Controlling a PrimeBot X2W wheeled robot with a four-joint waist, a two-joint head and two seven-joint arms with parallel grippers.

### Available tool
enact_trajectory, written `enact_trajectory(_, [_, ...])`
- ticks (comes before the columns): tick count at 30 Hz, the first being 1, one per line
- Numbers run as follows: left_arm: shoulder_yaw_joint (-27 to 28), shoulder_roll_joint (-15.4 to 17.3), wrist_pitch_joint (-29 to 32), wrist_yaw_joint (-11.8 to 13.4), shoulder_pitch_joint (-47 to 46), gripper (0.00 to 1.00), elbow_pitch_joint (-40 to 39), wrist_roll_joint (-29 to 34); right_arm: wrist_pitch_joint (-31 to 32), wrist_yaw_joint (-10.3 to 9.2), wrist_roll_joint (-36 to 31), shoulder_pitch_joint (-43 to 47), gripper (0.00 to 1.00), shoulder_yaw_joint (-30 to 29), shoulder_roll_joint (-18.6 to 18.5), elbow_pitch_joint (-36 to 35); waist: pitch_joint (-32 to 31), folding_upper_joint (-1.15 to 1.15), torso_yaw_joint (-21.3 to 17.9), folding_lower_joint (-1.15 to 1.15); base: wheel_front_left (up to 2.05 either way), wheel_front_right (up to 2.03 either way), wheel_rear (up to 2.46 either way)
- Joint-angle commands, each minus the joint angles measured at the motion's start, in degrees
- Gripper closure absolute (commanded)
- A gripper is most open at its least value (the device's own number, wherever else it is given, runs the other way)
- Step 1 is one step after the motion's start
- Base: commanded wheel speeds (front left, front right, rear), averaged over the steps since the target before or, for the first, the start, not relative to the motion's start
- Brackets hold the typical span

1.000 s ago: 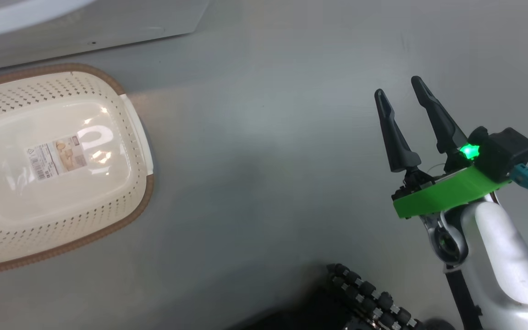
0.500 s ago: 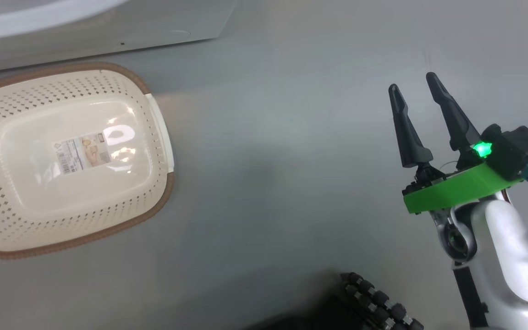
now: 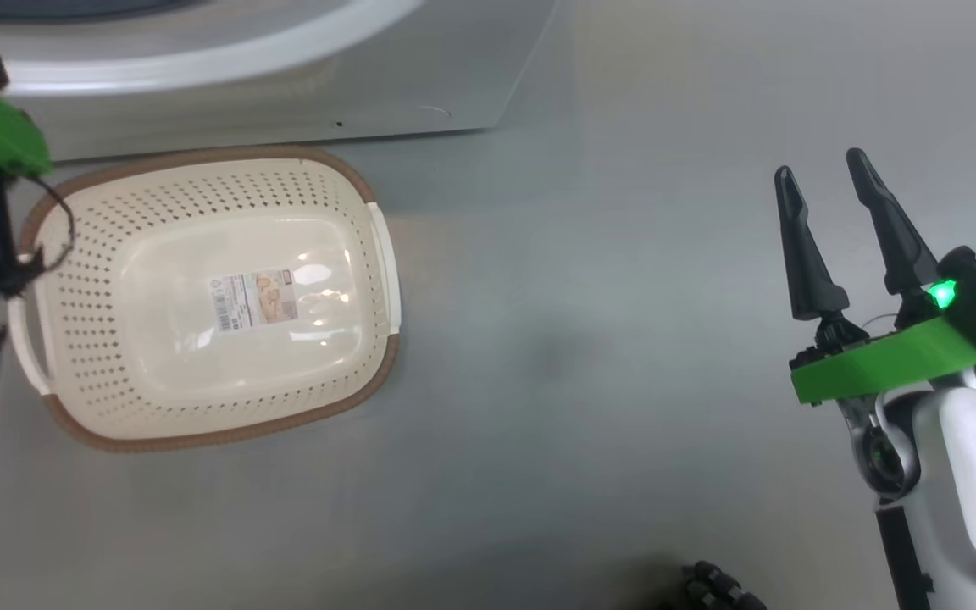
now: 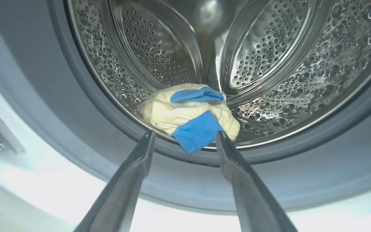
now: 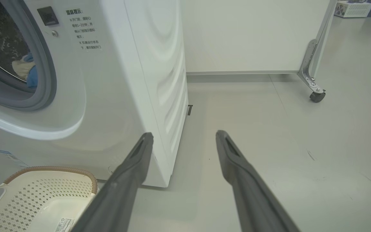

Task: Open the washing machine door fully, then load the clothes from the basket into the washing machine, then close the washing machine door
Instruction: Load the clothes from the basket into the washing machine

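From the head, you see the basket (image 3: pixel 200 182) sitting on the floor against the foot of the washing machine (image 3: pixel 285 93). It holds nothing, so loading looks finished. It sits close under the opening, probably to keep each carry short. The label (image 3: pixel 255 301) on its bottom carries a barcode and a small picture, but the print is too small to read. Your right gripper (image 3: pixel 821 169) hangs over the floor well apart from the basket, fingers spread and holding nothing, and it looks parked out of the way.

Along the left wrist, your left gripper (image 4: pixel 185 135) points into the drum (image 4: pixel 301 64), jaws wide and empty. The clothes (image 4: pixel 172 114) lie bunched at the drum's front edge. Their blue piece (image 4: pixel 198 132) droops onto the grey rim (image 4: pixel 43 96), where I judge a closing door could pinch it.

Along the right wrist, printed Chinese lines (image 5: pixel 84 30) sit beside the opening. The heading seems to read 温馨提示, and the lines under it are too small to make out. A faint blue sticker (image 5: pixel 10 156) marks the lower front corner.
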Motion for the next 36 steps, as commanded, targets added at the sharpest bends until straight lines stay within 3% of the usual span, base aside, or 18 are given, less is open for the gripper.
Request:
enact_trajectory(1, [2.4, 2.4, -0.3, 1.2, 2.5, 0.00, -3.7, 0.5, -0.4, 0.25, -0.7, 1.4, 0.00, 0.3, -1.1, -1.7, -1.9, 0.00, 1.7, 0.00, 0.00, 0.00, 0.00])
enact_trajectory(9, [6.4, -0.6, -0.4, 6.5, 22.6, 0.00, -20.5, 1.1, -0.1, 0.25, -1.7, 3.9, 0.00, -1.6, -2.0, -1.5, -7.6, 0.00, 4.8, 0.00, 0.00, 0.00, 0.00])
enact_trajectory(17, [7.2, -4.6, -0.4, 8.9, 36.1, 0.00, -29.1, 2.8, 1.3, 0.25, -2.7, 6.6, 0.00, -3.5, -2.3, -2.4, -12.9, 0.00, 7.4, 0.00, 0.00, 0.00, 0.00])
enact_trajectory(28, [6.2, -8.2, -0.4, 8.8, 44.0, 0.00, -31.9, 6.5, 3.9, 0.25, -3.9, 11.4, 0.00, -4.5, -2.4, -4.3, -19.7, 0.00, 9.9, 0.00, 0.00, 0.00, 0.00])
enact_trajectory(36, [6.4, -9.6, -0.4, 7.4, 48.5, 0.00, -31.9, 7.1, 5.7, 0.25, -4.4, 16.1, 0.00, -4.6, -1.5, -5.8, -25.5, 0.00, 11.1, 0.00, 0.00, 0.00, 0.00])
